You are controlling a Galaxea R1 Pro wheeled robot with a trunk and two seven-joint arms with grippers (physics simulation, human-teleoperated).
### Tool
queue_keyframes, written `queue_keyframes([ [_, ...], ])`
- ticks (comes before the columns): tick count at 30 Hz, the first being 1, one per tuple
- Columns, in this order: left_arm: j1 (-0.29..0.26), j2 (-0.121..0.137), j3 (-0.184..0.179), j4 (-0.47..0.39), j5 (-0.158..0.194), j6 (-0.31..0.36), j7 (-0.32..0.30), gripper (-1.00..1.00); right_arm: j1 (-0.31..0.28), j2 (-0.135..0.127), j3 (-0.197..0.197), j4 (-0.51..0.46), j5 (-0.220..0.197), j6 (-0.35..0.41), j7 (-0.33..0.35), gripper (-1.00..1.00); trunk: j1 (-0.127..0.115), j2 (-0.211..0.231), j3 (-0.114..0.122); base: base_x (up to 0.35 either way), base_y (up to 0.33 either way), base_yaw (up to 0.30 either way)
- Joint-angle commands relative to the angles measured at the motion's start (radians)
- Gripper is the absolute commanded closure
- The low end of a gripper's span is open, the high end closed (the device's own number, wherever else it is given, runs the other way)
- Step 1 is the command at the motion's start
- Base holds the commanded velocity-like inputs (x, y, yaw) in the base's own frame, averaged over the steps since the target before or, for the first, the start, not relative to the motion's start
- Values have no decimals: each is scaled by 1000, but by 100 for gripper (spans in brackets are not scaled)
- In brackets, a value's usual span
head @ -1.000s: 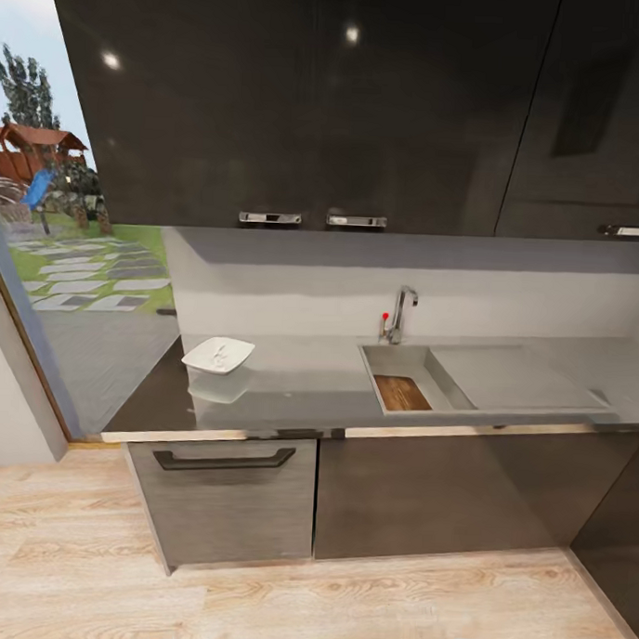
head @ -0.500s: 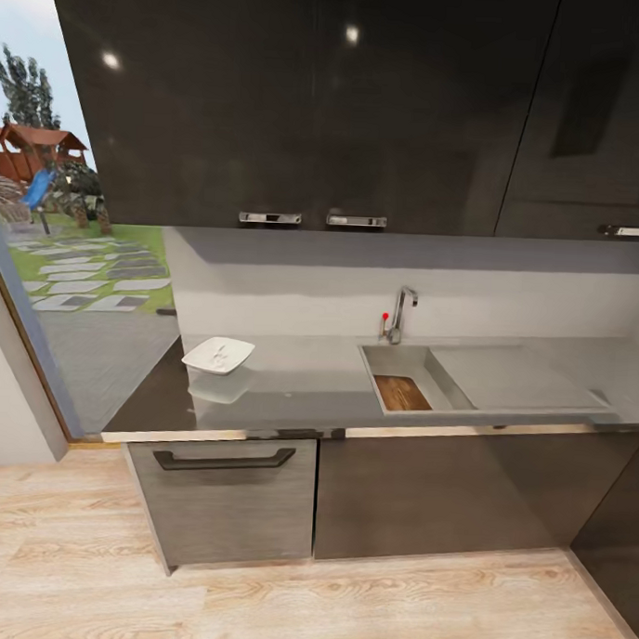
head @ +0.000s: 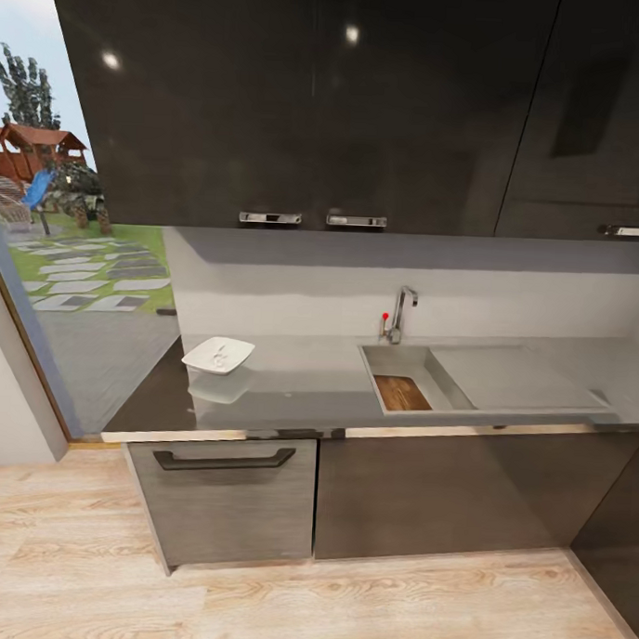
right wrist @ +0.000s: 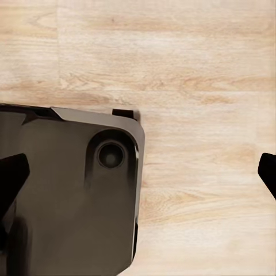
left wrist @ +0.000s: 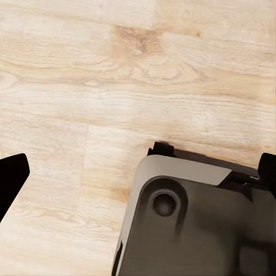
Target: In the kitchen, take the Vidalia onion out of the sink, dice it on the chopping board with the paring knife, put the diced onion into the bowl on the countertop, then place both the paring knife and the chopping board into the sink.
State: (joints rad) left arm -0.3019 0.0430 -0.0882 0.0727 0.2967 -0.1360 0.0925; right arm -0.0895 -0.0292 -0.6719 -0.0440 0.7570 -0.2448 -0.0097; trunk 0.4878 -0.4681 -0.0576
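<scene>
The brown chopping board (head: 402, 393) lies inside the basin of the grey sink (head: 377, 363), below the chrome tap (head: 402, 313). To its left on the glossy countertop (head: 298, 385) stands the white bowl (head: 218, 354); small pale bits seem to lie in it. The Vidalia onion and the paring knife are out of view. My left gripper (left wrist: 138, 172) is open, its dark fingertips (left wrist: 11, 178) wide apart over the wooden floor and my own base. My right gripper (right wrist: 138, 172) is open too, hanging above the floor with nothing between its fingers (right wrist: 10, 175).
Dark upper cabinets (head: 301, 105) hang over the counter, and a drawer with a black handle (head: 224, 460) sits below the bowl. A glass door (head: 53, 252) onto a garden is at the left. Light wooden floor (head: 298, 607) lies between me and the cabinets.
A small dark tip and a pale part at the lower edge of the head view one second ago are gone now. The kitchen itself looks the same.
</scene>
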Motion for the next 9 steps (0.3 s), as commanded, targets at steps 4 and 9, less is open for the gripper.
queue_keyframes([
  [4,-2,-1,-8,4,7,-7,0,-100,-1,0,-9,1,10,-5,-1,-100,1,-2,-2,0,0,0],
  [9,-2,-1,-8,4,6,-7,0,-100,-1,0,-9,1,9,-5,-1,-100,1,-2,-2,0,0,0],
])
